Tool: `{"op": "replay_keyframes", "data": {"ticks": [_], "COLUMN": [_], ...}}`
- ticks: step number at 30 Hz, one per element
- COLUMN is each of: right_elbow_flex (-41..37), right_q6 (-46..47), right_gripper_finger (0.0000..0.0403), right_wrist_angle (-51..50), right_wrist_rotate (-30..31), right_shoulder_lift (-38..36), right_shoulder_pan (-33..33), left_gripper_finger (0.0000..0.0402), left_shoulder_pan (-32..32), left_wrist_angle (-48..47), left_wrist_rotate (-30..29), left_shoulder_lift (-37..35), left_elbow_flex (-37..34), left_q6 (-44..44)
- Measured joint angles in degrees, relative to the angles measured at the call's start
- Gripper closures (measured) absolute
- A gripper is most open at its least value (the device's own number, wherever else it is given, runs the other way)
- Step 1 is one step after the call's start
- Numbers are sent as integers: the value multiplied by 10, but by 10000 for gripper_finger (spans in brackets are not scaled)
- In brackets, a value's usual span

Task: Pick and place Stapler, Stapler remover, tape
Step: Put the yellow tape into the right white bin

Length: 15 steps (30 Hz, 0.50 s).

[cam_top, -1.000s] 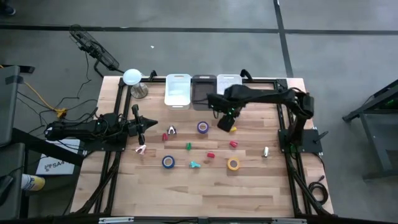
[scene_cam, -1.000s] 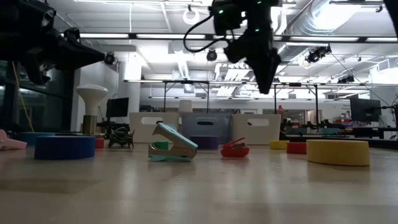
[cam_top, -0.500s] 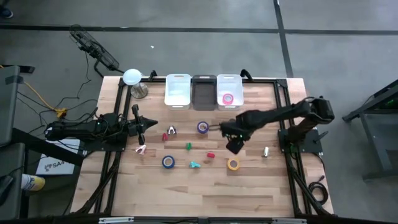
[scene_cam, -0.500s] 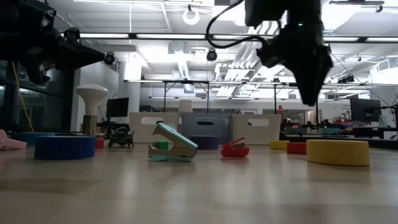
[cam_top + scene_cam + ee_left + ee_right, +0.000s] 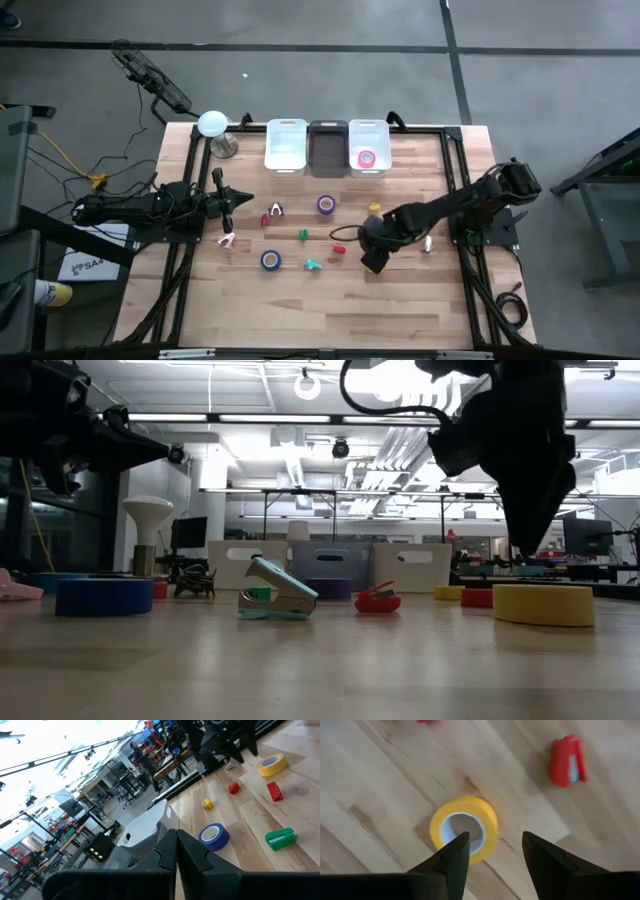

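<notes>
Seen from overhead: a wooden table (image 5: 300, 300) with two dark arms. Right gripper (image 5: 372, 261) hung directly above the yellow tape roll (image 5: 464, 828), jaws part open, empty, one finger to either side of the ring but not touching it. Yellow roll lay flat on the wood, hidden under the gripper from overhead, plain at table height (image 5: 543, 604). Left gripper (image 5: 228, 204) parked at the table's left edge, jaws shut, holding nothing.

Elsewhere on the table: a purplish-blue tape roll (image 5: 326, 205) near the bins, a blue tape roll (image 5: 270, 260) closer to the front, a teal staple remover (image 5: 314, 265) just beside it, a small red stapler (image 5: 338, 249) near the right gripper. At the back, three bins in a row: white (image 5: 286, 146), dark (image 5: 327, 148), and white (image 5: 368, 140) with a pink roll (image 5: 366, 159) inside.
</notes>
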Motion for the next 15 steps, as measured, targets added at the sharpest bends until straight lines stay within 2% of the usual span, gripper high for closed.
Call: {"op": "replay_keyframes", "data": {"ticks": [8,15], "right_elbow_flex": [-39,-68], "right_q6": [56,68], "right_gripper_finger": [230,253], "right_wrist_angle": [54,90], "right_wrist_rotate": [12,14], "right_shoulder_lift": [0,0], "right_shoulder_pan": [30,34], "left_gripper_finger": [398,398], "left_shoulder_pan": [0,0], "left_wrist_angle": [0,0], "left_wrist_rotate": [0,0], "left_shoulder_lift": [0,0], "left_elbow_flex": [0,0], "left_q6": [-5,-5]}}
